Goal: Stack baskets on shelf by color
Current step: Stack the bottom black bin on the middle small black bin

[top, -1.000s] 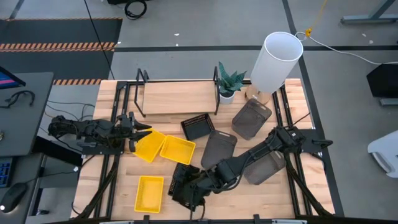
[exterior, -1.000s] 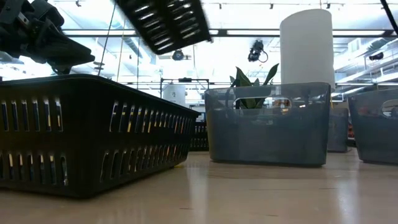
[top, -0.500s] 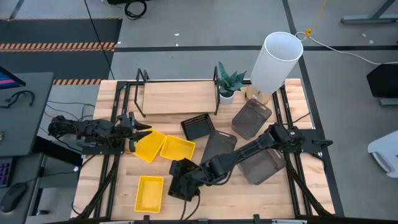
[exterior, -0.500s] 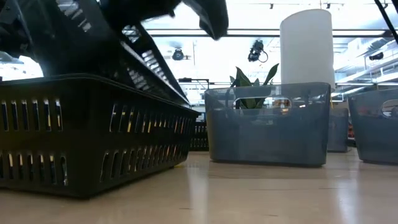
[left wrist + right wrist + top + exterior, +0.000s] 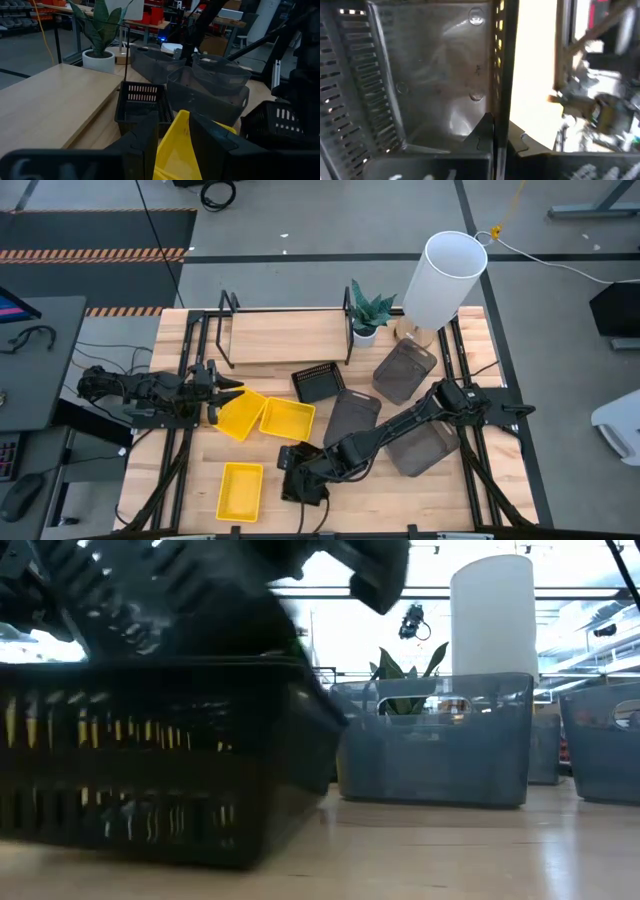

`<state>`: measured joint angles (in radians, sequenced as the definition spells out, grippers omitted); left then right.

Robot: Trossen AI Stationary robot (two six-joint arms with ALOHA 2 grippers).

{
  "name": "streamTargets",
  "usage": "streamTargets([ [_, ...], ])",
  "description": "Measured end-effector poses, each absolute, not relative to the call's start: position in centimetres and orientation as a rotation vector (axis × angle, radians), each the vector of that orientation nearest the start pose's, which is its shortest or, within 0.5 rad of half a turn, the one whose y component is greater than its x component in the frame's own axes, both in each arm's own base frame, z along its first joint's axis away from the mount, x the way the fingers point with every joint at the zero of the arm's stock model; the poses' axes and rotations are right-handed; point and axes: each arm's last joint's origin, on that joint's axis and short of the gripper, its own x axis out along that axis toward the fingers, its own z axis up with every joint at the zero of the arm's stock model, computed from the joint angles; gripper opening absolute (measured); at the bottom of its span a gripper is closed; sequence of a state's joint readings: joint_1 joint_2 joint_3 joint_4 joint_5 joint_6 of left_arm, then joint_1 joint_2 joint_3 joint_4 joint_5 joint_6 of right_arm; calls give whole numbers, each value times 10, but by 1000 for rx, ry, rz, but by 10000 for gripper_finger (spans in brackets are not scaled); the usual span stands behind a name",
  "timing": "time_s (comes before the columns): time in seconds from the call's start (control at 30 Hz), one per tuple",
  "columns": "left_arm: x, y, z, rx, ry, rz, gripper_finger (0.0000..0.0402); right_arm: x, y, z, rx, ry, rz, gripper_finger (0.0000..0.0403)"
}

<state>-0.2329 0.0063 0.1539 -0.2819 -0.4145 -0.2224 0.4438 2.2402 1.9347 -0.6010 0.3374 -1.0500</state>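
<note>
Right end effector (image 5: 303,476) grips black basket (image 5: 300,483).

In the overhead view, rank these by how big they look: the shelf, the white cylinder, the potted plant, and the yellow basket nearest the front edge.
1. shelf
2. white cylinder
3. yellow basket
4. plant
The cylinder stands tall, nearer the camera, so its place is unsure.

Premises: a robotics laboratory or workshop. A wooden worktable (image 5: 330,480) stands on a grey concrete floor (image 5: 300,220) marked with hazard-striped tape (image 5: 95,254). A desk with a keyboard (image 5: 8,450) and mouse (image 5: 20,496) adjoins it. Overhead strip lights (image 5: 420,595), red storage bins (image 5: 155,14) and further workbenches (image 5: 220,20) show beyond.
</note>
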Motion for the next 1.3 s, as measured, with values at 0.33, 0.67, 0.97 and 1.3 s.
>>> streamTargets([
  [0.33, 83, -8, 188, -179, 107, 195, 117, 445, 212, 217, -1247, 726, 618, 7],
  [0.67, 83, -8, 188, -179, 107, 194, 117, 439, 220, 217, -1289, 743, 591, 9],
  [0.97, 83, -8, 188, -179, 107, 195, 117, 434, 228, 217, -1349, 747, 593, 47],
  [1.3, 83, -8, 188, -179, 107, 194, 117, 433, 231, 217, -1319, 752, 573, 108],
])
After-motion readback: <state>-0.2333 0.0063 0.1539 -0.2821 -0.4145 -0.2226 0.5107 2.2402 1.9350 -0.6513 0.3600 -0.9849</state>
